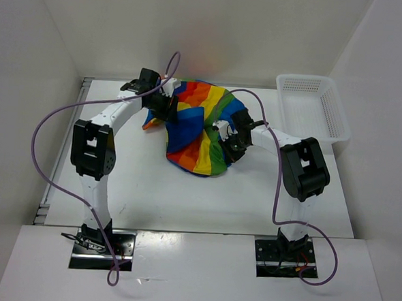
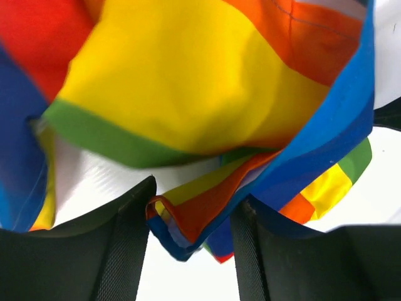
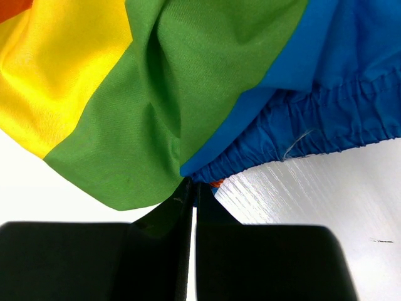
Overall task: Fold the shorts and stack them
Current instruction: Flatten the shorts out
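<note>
Cloth, soft and light: the shorts (image 1: 195, 130) will sag, drape and slip out of any shape unless held at two pts. Best grip is along a firm edge, e.g. the gathered waistband (image 3: 326, 125) or a leg hem, one side per arm. No weight to speak of, nothing fragile.

They look bunched, not flat: wide stripes of red, orange, yellow, green, blue, crumpled into a mound. It sits at the back-centre of the table (image 1: 184, 204), between both arms and well apart from the white basket (image 1: 313, 106) at right.

Right gripper (image 3: 190, 188) has jaws together, pinching a thin edge of cloth where green meets blue, just beside the waistband. Left gripper (image 2: 194, 207) has jaws apart w/ a thick fold hanging between; can't tell if they actually bite it. No fold made yet, prob. needs spreading flat first.
</note>
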